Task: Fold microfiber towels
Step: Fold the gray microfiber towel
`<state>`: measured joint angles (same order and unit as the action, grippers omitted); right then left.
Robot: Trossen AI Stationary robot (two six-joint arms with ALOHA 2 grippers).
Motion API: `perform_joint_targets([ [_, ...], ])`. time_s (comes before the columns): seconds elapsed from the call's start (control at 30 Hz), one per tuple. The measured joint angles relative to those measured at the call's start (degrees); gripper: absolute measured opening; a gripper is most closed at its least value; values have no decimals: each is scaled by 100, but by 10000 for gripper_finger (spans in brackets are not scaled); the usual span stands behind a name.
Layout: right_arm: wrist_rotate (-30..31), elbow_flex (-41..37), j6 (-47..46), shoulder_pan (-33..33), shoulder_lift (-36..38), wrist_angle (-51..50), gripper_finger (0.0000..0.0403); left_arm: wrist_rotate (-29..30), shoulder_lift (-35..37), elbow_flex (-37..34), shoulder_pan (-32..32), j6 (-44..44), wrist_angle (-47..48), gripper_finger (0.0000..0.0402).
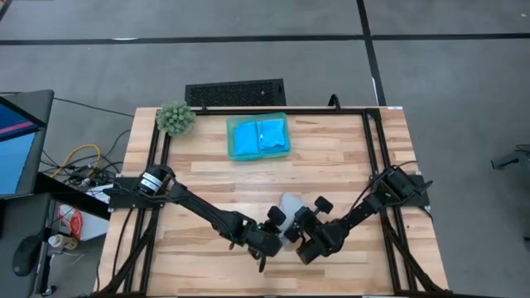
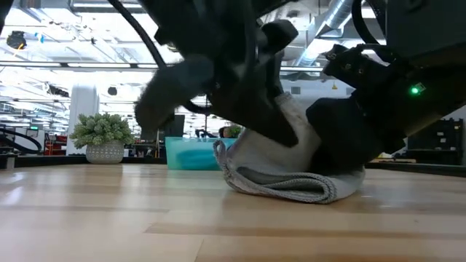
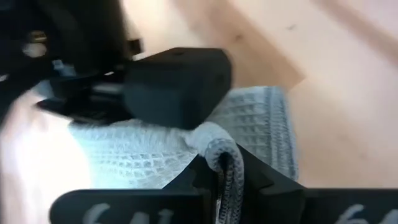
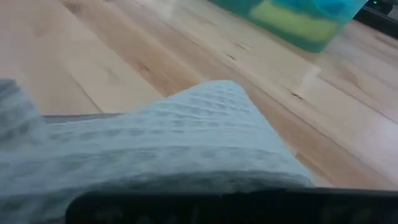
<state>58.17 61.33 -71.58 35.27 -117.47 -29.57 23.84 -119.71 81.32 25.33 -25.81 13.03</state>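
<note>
Both arms reach inward and low over the counter's (image 1: pixel 215 178) near centre. Left claw (image 1: pixel 267 242) and right claw (image 1: pixel 308 242) are each clamped on the grey towel (image 2: pixel 291 178), which lies bunched between them.

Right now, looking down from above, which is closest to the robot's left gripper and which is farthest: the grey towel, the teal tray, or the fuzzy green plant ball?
1. Light grey waffle towel, pinched in the left gripper.
2. Translucent teal-green tray, mid-table at the far side.
3. Fuzzy green plant ball, far left corner.
</note>
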Motion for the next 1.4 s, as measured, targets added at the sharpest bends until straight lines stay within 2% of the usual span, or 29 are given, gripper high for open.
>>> perform_joint_targets([
  [0.13,-60,3,-5,54,0,1,15,-300,-145,0,3,51,-13,12],
  [0.4,-537,-1,215,559,184,-207,42,-149,-435,2,12,62,-113,12],
  [0.6,-638,3,31,1178,466,-573,51,-70,-482,4,0,186,-236,12],
  [0.67,-394,-1,-110,1355,565,-685,51,-94,-485,4,-17,302,-273,12],
  [0.73,97,2,-267,1440,621,-726,51,-95,-491,2,-21,433,-355,12],
  [0.8,491,1,-320,1402,663,-873,51,-99,-500,2,-21,516,-463,12],
  [0.87,582,-7,-329,1216,669,-896,51,-105,-501,2,-11,527,-513,12],
  [1.1,517,-610,-169,581,664,127,51,43,-502,2,38,558,-506,12],
  [1.27,250,-1069,-185,472,660,972,51,530,-509,202,136,431,-453,12],
  [1.4,174,-1362,-88,475,660,1540,51,163,-509,280,135,506,-471,12],
])
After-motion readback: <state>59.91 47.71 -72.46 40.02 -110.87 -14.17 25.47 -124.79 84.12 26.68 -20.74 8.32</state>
